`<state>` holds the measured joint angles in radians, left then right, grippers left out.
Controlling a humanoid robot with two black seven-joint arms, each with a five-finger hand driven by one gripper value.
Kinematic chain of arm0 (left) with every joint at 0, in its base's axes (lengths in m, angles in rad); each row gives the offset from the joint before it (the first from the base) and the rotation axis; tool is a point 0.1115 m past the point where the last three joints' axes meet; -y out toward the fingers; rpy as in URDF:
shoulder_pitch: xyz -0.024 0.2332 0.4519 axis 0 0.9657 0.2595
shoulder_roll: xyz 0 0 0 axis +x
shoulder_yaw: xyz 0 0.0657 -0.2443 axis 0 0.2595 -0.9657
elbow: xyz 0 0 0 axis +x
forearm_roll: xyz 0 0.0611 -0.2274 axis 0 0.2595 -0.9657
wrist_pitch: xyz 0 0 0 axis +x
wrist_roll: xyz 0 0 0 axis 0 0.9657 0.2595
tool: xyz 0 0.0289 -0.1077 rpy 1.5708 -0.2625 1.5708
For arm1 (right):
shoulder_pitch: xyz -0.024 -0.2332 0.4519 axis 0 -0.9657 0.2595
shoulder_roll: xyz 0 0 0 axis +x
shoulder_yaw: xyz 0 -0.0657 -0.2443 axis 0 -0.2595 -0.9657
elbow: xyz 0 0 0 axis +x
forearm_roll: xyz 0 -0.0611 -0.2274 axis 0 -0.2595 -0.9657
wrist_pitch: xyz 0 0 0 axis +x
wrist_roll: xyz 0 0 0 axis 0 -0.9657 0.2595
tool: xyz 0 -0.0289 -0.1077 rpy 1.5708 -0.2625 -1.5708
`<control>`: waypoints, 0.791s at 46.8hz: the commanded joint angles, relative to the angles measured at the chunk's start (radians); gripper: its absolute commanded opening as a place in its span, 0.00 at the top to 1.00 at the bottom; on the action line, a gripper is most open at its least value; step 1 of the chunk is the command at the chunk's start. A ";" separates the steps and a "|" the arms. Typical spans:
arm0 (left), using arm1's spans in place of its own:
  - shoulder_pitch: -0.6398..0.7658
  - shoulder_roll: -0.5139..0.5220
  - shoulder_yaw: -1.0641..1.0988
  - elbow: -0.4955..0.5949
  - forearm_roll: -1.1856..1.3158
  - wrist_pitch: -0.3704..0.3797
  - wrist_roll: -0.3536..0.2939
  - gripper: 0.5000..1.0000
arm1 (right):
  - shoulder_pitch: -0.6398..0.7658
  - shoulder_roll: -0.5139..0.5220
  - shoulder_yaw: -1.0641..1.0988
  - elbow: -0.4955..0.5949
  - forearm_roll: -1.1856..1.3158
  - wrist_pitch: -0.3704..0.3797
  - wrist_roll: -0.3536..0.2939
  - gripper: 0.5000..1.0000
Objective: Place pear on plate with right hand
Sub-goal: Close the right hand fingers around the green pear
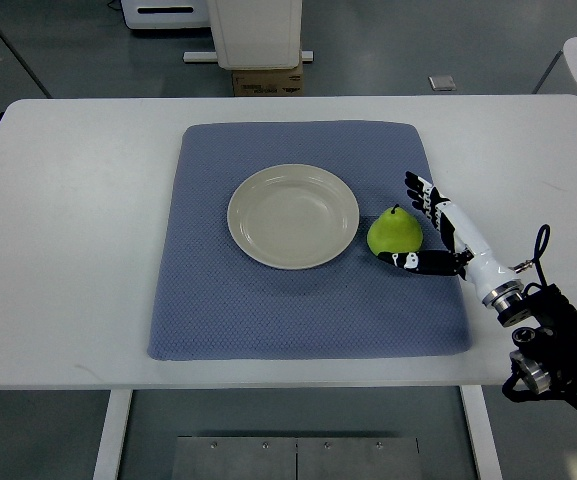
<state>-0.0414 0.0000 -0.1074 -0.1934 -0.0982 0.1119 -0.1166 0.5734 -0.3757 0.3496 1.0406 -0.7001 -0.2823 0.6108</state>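
Green pear [394,231] sat upright on blue mat [268,310], just right of cream plate [293,216], right hand [438,232] cupped beside it, fingers [417,190] spread, thumb touching base, white table [58,250] beneath.

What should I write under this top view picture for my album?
Robot's right hand cups a green pear beside an empty plate.

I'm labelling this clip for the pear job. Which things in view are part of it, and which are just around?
Part of the job:
pear
plate
right hand, open beside the pear

Just around:
blue mat
white table
cardboard box on the floor behind the table
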 commanded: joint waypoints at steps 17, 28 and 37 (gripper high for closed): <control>0.000 0.000 0.000 0.000 0.000 0.000 0.000 0.00 | 0.005 0.046 -0.011 -0.054 -0.015 -0.020 0.000 0.14; 0.000 0.000 0.000 0.000 0.000 0.000 0.000 0.00 | 0.014 0.075 -0.011 -0.116 -0.030 -0.021 0.000 0.35; 0.000 0.000 0.000 0.000 0.000 0.000 0.000 0.00 | 0.025 0.090 -0.009 -0.142 -0.029 -0.034 0.000 1.00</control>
<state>-0.0414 0.0000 -0.1074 -0.1931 -0.0982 0.1120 -0.1165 0.5930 -0.2874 0.3398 0.9002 -0.7300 -0.3159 0.6108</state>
